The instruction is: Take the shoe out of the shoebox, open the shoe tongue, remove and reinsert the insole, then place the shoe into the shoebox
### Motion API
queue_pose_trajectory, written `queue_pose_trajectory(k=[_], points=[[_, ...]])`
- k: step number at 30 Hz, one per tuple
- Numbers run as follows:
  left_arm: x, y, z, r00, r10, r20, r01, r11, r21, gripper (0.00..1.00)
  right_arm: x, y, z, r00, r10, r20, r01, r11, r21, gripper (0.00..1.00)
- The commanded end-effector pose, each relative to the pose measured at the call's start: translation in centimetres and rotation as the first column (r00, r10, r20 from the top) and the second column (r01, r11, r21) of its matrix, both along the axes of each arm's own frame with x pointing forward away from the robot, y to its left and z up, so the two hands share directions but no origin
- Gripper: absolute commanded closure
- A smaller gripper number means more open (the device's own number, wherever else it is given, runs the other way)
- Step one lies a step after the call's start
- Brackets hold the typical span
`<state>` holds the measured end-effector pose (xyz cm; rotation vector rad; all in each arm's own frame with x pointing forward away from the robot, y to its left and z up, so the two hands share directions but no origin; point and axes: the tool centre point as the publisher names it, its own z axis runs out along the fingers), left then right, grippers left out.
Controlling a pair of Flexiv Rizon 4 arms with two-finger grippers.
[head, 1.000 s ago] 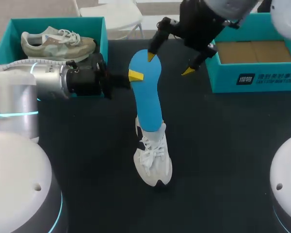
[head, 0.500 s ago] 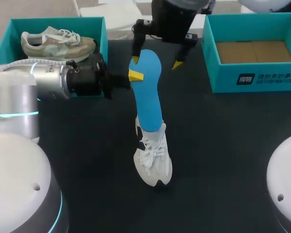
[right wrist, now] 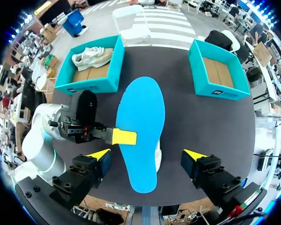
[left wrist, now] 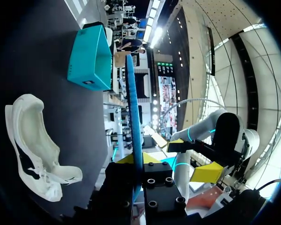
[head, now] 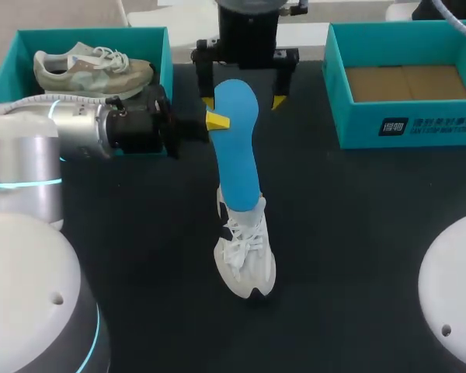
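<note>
My left gripper (head: 214, 121) is shut on one edge of the blue insole (head: 238, 155) and holds it up over the table. In the left wrist view the insole (left wrist: 135, 136) stands edge-on between the yellow tips of the gripper (left wrist: 138, 159). The white shoe (head: 245, 250) lies on the dark table below the insole's near end, and I cannot tell whether they touch. My right gripper (head: 242, 101) hangs open at the insole's far end, one fingertip on either side. From its own wrist view the right gripper (right wrist: 146, 154) straddles the insole (right wrist: 140, 126) without touching it.
At the back left stands a teal shoebox (head: 1, 76) with a beige and green shoe (head: 93, 67) in it. Another teal shoebox (head: 404, 128) at the back right shows only its cardboard floor. The white shoe has bare dark tabletop on all sides.
My right gripper has swung in from the back right to the insole's far end and turned so that its open fingers straddle it. The left arm and insole have stayed put.
</note>
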<state>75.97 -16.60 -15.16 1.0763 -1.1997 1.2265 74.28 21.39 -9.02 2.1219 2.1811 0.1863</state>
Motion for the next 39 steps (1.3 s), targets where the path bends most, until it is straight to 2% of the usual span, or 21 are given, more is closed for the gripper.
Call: queue_pose_trajectory(k=[1, 14, 21, 27, 34, 39], points=[[-0.1, 0.1, 0.0, 1.0, 0.001, 0.0, -0.001, 1.0, 0.002, 1.0, 0.2, 0.5, -0.2, 1.0, -0.006, -0.005, 0.006, 1.0, -0.018, 0.0], [-0.1, 0.1, 0.0, 1.0, 0.001, 0.0, -0.001, 1.0, 0.002, 1.0, 0.2, 0.4, -0.4, 1.0, -0.007, -0.019, 0.008, 1.0, 0.017, 0.0], [-0.1, 0.1, 0.0, 1.0, 0.001, 0.0, -0.001, 1.0, 0.002, 1.0, -0.2, -0.9, -1.0, 0.999, -0.042, -0.023, 0.046, 0.977, 0.208, 0.0], [-0.1, 0.1, 0.0, 1.0, 0.001, 0.0, -0.001, 1.0, 0.002, 1.0, -0.4, -2.7, -1.0, 1.0, -0.025, -0.009, 0.026, 0.948, 0.318, 0.0], [-0.1, 0.1, 0.0, 1.0, 0.001, 0.0, -0.001, 1.0, 0.002, 1.0, 0.1, -4.9, -1.4, 0.998, 0.048, -0.032, -0.028, 0.884, 0.466, 0.0], [-0.1, 0.1, 0.0, 1.0, 0.001, 0.0, -0.001, 1.0, 0.002, 1.0, 0.4, -6.2, -2.1, 0.998, 0.042, -0.044, -0.01, 0.83, 0.558, 0.0]])
